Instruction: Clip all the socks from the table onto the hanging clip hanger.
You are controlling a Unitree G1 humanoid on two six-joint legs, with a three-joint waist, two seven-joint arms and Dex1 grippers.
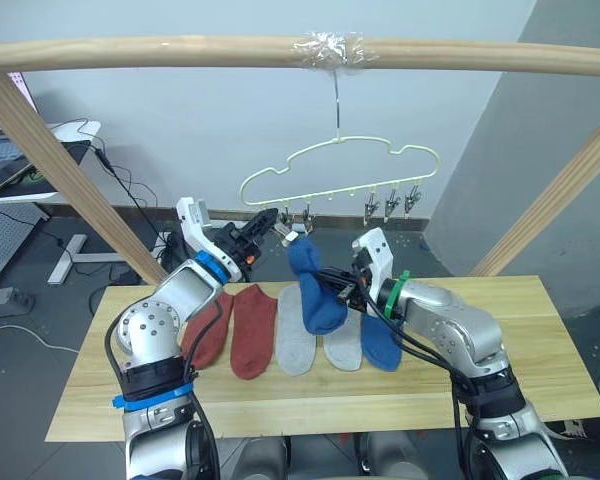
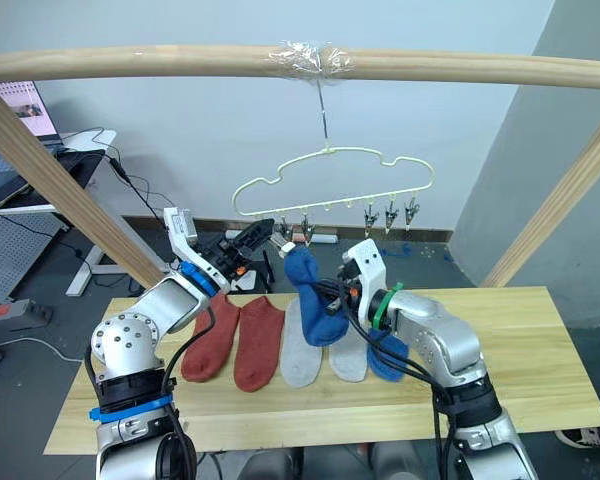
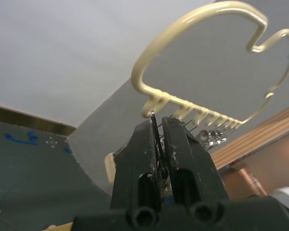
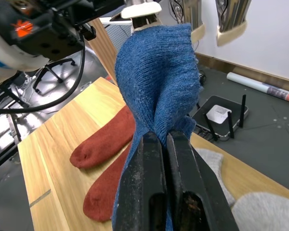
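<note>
Five socks lie flat on the table (image 1: 540,340) in the head view: two rust-red, two grey, one blue. Left wrist view: left gripper (image 3: 160,129) pinches a clip (image 3: 154,126) on the clip hanger (image 3: 192,19). Right wrist view: right gripper (image 4: 160,139) is clamped on the raised blue sock (image 4: 156,82).

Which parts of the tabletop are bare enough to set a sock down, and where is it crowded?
The table is bare on the robot's right, from the blue sock lying flat to the right edge. A thinner bare strip runs along the near edge. The centre-left is crowded: rust-red socks and grey socks lie side by side.
</note>
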